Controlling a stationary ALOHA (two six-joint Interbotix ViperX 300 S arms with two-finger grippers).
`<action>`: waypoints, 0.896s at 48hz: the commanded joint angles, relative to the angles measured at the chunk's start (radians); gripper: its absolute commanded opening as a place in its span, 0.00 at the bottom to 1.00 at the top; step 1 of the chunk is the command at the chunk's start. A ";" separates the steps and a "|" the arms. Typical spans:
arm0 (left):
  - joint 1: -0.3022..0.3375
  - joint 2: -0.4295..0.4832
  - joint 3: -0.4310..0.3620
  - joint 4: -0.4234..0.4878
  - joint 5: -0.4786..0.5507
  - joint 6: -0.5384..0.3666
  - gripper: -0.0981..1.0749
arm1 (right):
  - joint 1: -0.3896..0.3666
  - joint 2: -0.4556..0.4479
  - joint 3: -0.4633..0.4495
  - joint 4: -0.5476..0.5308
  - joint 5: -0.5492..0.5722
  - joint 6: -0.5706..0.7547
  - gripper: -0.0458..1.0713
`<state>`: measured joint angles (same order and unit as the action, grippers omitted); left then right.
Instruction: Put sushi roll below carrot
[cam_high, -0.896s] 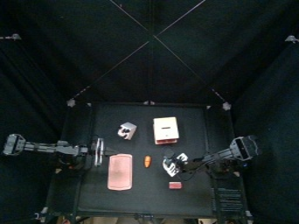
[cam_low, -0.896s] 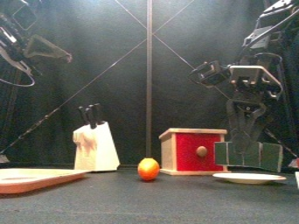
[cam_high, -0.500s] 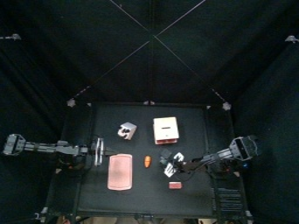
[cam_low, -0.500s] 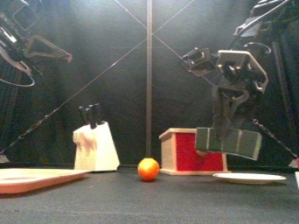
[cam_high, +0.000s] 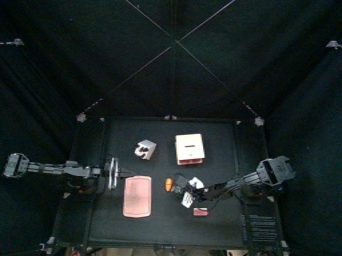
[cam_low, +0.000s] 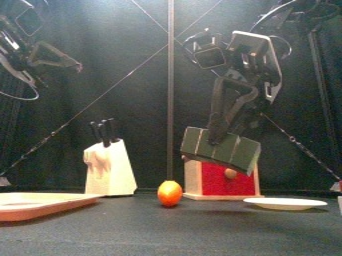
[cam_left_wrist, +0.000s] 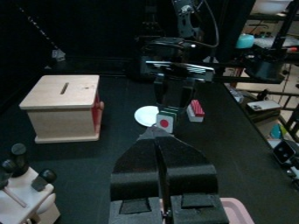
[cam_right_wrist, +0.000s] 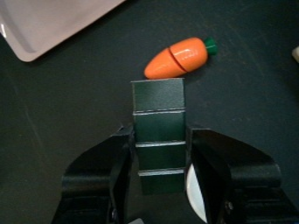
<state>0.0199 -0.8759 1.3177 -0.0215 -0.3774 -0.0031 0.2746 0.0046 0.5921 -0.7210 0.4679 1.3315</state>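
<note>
The tiny orange carrot (cam_high: 170, 185) lies mid-table, small and round in the front view (cam_low: 170, 193). The plate (cam_low: 282, 203) is a flat white disc on the table to the carrot's right, and it also shows in the left wrist view (cam_left_wrist: 146, 115). My right gripper (cam_low: 234, 121) hangs tilted and open between them, just right of the carrot (cam_right_wrist: 179, 57) and above the table, holding the green sushi roll. Seen from above, that gripper (cam_high: 191, 188) is close beside the carrot. My left gripper (cam_left_wrist: 163, 140) rests shut at the table's left side (cam_high: 107, 180).
A flat pink tray (cam_high: 136, 197) lies left of the carrot. A wooden box with a red face (cam_high: 191, 148) and a white knife block (cam_high: 144, 149) stand behind. A small pink-red block (cam_high: 201, 211) sits near the front edge, right of centre.
My right gripper has swung left from over the plate toward the carrot, tilting as it went. The sushi roll stays held in that gripper. The left arm has not moved.
</note>
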 joint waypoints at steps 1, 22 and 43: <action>-0.003 0.003 -0.015 -0.005 -0.008 0.000 0.07 | 0.014 -0.005 -0.044 -0.003 -0.009 -0.002 0.59; -0.003 0.005 -0.012 -0.003 -0.009 0.000 0.07 | 0.055 0.051 -0.135 0.052 -0.006 -0.114 0.59; -0.002 0.003 -0.012 -0.005 -0.009 0.000 0.07 | 0.064 0.121 -0.195 0.150 -0.003 -0.351 0.59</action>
<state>0.0184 -0.8744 1.3192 -0.0215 -0.3774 -0.0031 0.3359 0.1350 0.4295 -0.5798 0.4663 1.0032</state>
